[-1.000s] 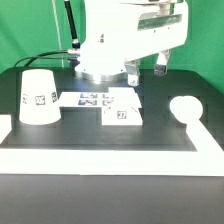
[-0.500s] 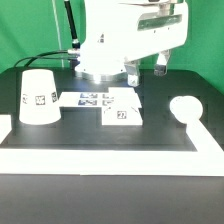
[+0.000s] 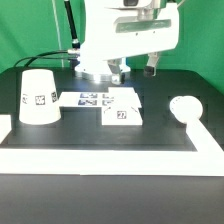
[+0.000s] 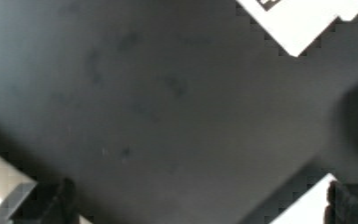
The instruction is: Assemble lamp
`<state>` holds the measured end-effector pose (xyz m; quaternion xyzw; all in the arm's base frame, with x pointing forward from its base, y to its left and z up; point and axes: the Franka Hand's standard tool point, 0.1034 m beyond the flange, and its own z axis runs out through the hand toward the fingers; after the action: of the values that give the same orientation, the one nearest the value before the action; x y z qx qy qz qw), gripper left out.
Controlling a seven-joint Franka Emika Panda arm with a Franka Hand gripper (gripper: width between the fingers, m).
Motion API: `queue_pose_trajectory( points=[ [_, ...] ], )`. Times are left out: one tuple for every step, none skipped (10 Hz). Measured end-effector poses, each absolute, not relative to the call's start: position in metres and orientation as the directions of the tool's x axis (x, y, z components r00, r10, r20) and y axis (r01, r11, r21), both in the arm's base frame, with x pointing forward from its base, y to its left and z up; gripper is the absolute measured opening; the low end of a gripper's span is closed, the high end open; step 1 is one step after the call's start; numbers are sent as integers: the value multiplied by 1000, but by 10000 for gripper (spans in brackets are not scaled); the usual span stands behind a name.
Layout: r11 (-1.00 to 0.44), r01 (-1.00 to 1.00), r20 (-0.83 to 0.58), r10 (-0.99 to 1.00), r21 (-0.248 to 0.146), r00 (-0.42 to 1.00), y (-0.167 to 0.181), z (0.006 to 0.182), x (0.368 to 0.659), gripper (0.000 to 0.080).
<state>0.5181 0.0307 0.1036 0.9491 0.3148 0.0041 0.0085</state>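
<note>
The white cone shade (image 3: 38,95) stands on the black table at the exterior view's left. The flat square base (image 3: 122,113) lies in the middle, a tag on top. The round-headed bulb (image 3: 184,106) lies at the right. My gripper (image 3: 135,68) hangs behind the base, above the table, open and empty. In the wrist view the gripper (image 4: 194,205) has its fingertips (image 4: 43,200) wide apart over bare black table. A white corner with a tag (image 4: 304,25) shows at the edge; I cannot tell which part it is.
The marker board (image 3: 92,98) lies between the shade and the base. A white raised border (image 3: 100,150) runs along the table's front and sides. A black cable (image 3: 70,30) hangs behind at the left, before a green backdrop.
The gripper and wrist have shifted a little toward the exterior view's left. The lamp parts have not moved.
</note>
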Motion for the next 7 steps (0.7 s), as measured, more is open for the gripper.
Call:
queue_pose_trajectory(
  points=[
    [-837,546,1,546,16,838,30,100,513,700],
    [-865,502,5,502,15,865,31,101,515,700],
    [-899,438,6,438,11,899,32,100,515,700],
    [-923,386,7,386,6,923,33,100,514,700],
    [-940,341,7,341,5,940,34,100,514,700],
    [-962,273,7,273,1,962,34,99,514,700],
    [-987,160,-4,160,-9,987,31,95,507,700]
  ],
)
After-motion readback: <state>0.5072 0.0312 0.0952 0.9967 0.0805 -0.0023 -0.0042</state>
